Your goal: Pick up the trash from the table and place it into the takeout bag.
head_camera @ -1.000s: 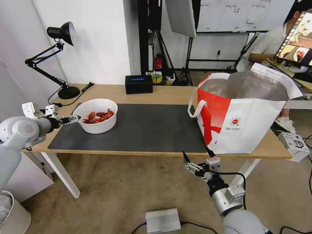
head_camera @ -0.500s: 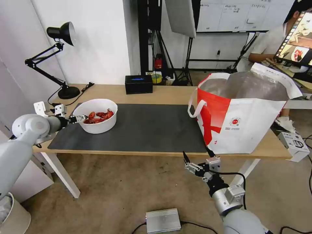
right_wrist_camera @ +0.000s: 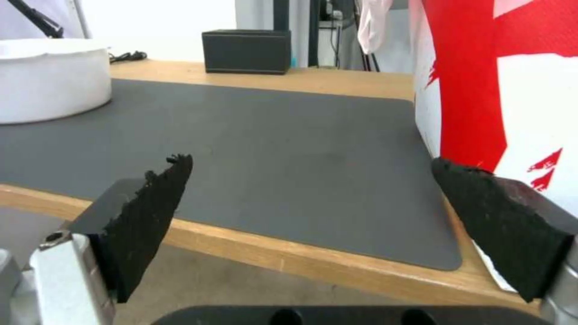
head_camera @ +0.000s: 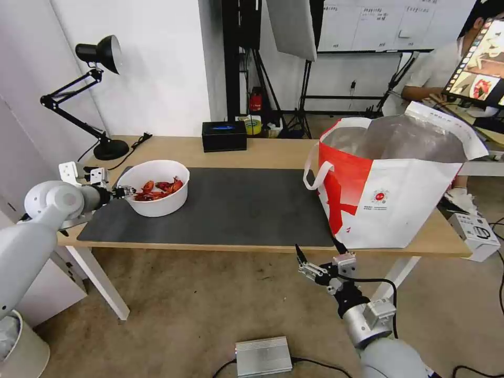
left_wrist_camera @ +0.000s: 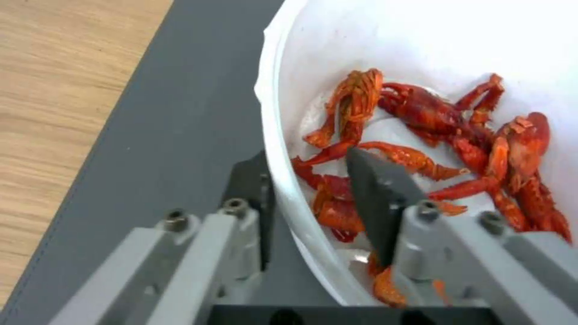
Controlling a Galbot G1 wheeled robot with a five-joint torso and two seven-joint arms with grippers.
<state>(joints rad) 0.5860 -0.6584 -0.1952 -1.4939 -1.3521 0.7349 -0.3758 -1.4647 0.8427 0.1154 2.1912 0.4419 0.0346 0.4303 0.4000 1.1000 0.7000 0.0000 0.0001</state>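
Far left, the left gripper (head_camera: 125,192) sits at the near-left rim of the white bowl (head_camera: 157,202), fingers (left_wrist_camera: 376,198) straddling the wall: one outside over the mat, one inside among the red crayfish shells (left_wrist_camera: 433,149). There's a gap either side of the rim, so not clamped yet, fingers open. Bowl rests on the left end of the dark grey mat (head_camera: 236,210) on the counter (head_camera: 273,152), well apart from the bag.

Step in hand, as I read it: setting up the rim pinch on the bowl. Next move needs the fingers to close firmly on that thin wall, w/ the bowl kept level so shells don't spill, then a lift and a long carry across.

Centre, mat's bare. Right side, the takeout bag (head_camera: 388,199) stands upright, mouth open, foil lining showing. Below the counter edge, the right gripper (head_camera: 316,257) hangs idle, fingers (right_wrist_camera: 144,212) spread wide, holding nothing.
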